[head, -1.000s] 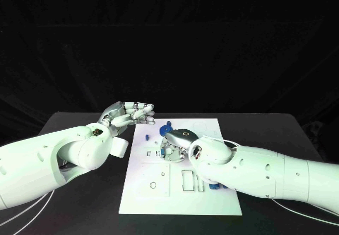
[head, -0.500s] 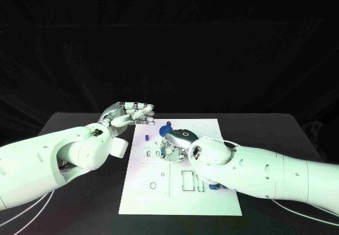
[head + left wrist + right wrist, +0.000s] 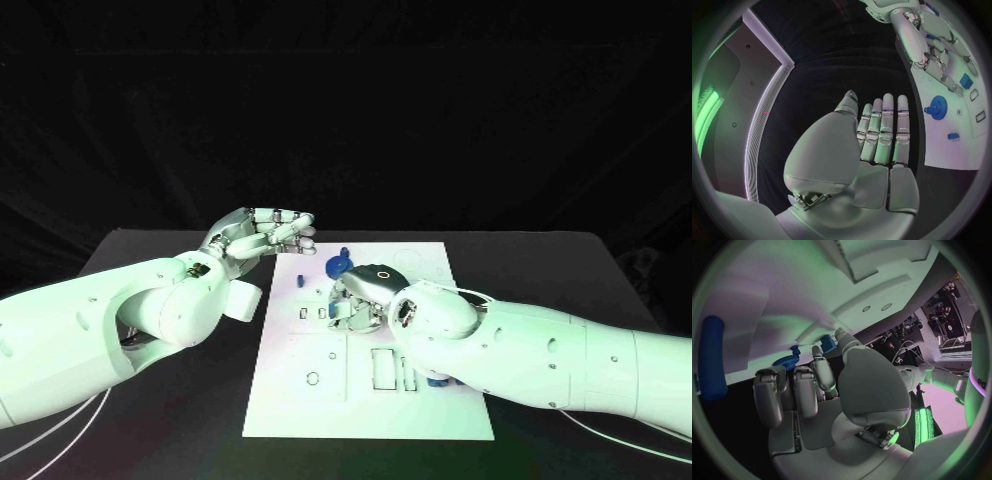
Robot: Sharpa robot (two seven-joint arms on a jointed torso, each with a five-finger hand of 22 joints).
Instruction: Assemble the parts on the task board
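The white task board point(image 3: 325, 400) lies in the middle of the table. A blue gear point(image 3: 342, 265) and a small blue part point(image 3: 299, 279) sit near its far end. My right hand point(image 3: 361, 293) is low over the board just behind the gear, fingers curled toward the surface. A small blue block point(image 3: 826, 342) shows between its thumb tip and a fingertip. Whether it is pinched I cannot tell. My left hand point(image 3: 267, 232) hovers over the board's far left corner, holding nothing, its fingers point(image 3: 882, 130) straight and side by side.
A long blue part point(image 3: 711, 365) lies on the board beside my right hand, and another blue part point(image 3: 433, 381) peeks out under the right forearm. Several empty slots point(image 3: 381, 368) mark the board's near half. Black table point(image 3: 173, 420) surrounds the board.
My right hand has shifted slightly toward the board's right, staying low over the same spot. The left hand has not moved.
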